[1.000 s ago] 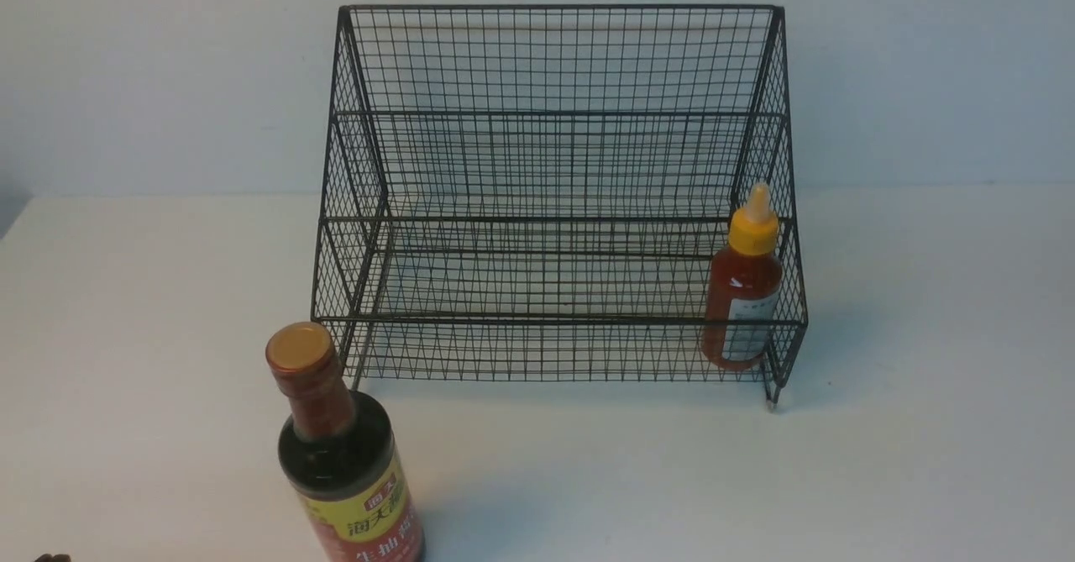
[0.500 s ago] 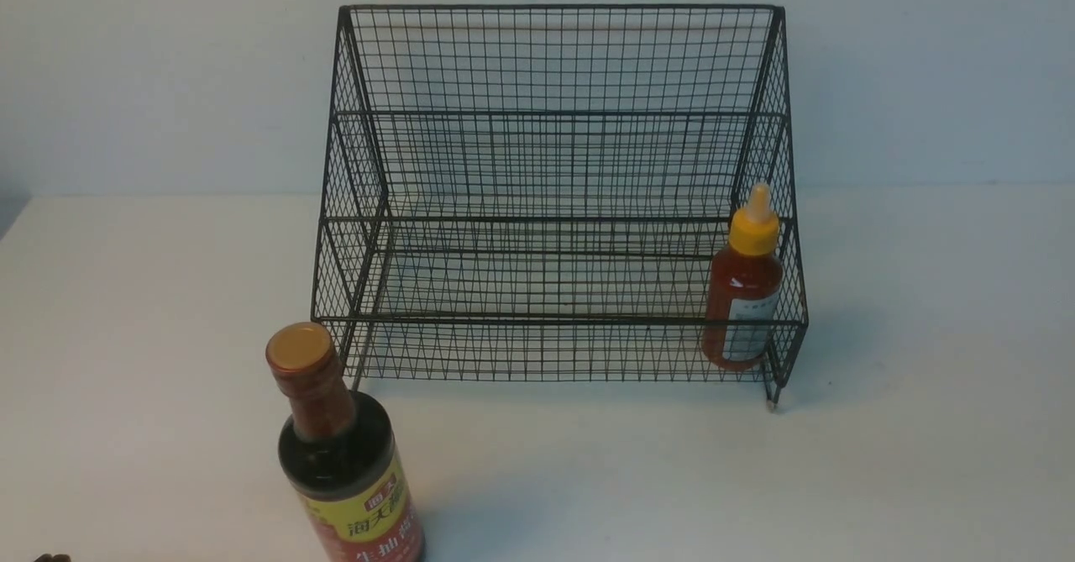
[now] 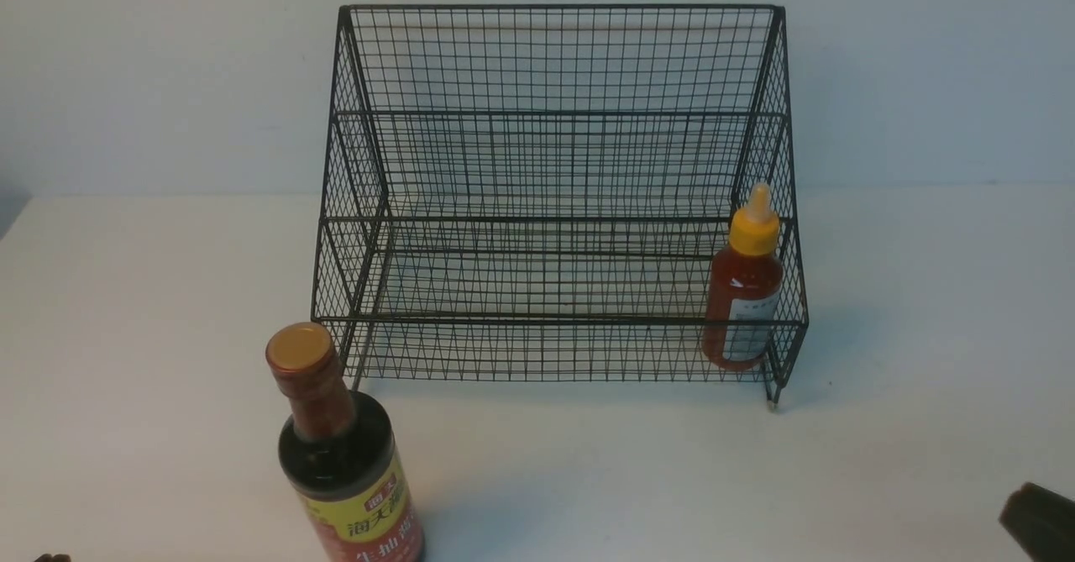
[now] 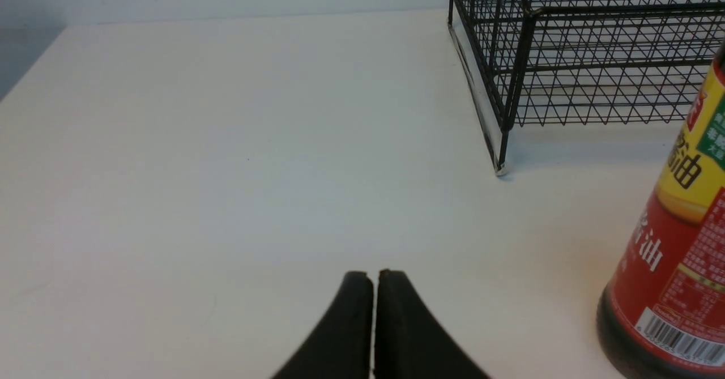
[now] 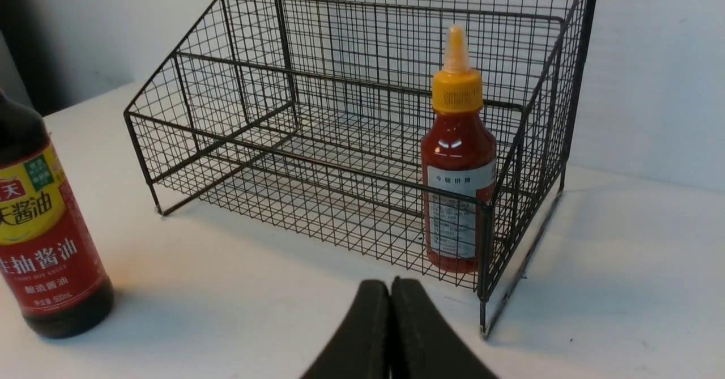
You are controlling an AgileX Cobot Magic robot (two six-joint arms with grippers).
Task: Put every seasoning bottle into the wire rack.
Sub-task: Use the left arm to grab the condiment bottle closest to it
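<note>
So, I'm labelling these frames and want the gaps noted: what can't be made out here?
- soy-sauce bottle: base cut by the front view's bottom edge; cap outside both wrist views.
- red squeeze bottle: label print too small to read, right wrist view; lower part behind the wire rack mesh.
- left gripper and right gripper: only shut fingers show, wrist views; arms almost wholly outside the front view.

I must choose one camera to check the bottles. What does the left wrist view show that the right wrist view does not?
Only the left wrist view: the left hand, shut, and the barcode low on the soy-sauce bottle. Only the right wrist view: the right hand, shut, and the red squeeze bottle standing upright inside the wire rack, in its lowest tier. Both: the wire rack and the soy-sauce bottle, which stands on the table outside the rack.
</note>
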